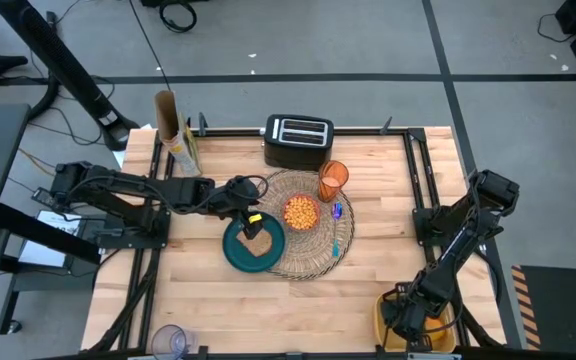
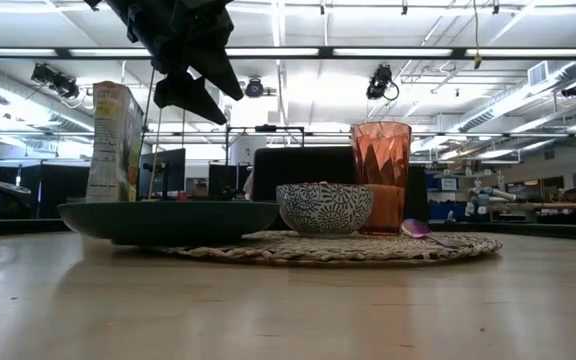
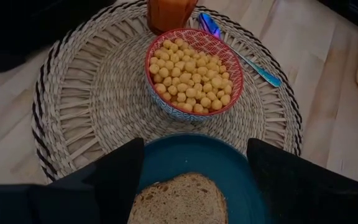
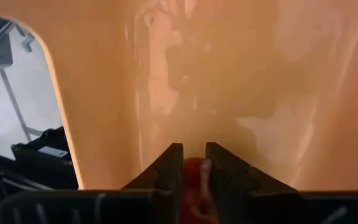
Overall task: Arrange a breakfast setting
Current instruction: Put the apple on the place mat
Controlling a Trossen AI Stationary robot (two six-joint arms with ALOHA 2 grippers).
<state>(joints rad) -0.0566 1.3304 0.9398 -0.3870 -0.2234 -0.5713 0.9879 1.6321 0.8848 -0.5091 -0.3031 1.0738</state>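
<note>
A round wicker placemat (image 1: 308,258) lies mid-table. On it stand a pink bowl (image 3: 194,74) of cereal balls and an orange cup (image 1: 332,180), and a blue-handled spoon (image 3: 253,65) lies beside the bowl. A teal plate (image 3: 191,155) rests on the mat's left edge with a brown toast slice (image 3: 179,199) lying flat on it. My left gripper (image 3: 196,146) is open and hovers above the toast, well clear of the plate in the low view (image 2: 183,85). My right gripper (image 4: 194,155) is down inside a yellow bin (image 1: 383,310) at the near right, nearly shut on a red thing, the apple (image 4: 194,180). My right gripper has the red apple in the narrow gap between its two fingers (image 4: 166,171). The fingers hide most of it, so the part held cannot be told. The bin's wall stands close behind it.
A black toaster (image 1: 297,142) stands at the far edge behind the mat. A cereal box (image 1: 181,145) stands at the far left. A clear cup (image 1: 168,340) sits at the near left corner. Bare wood lies near the front, between plate and bin.
</note>
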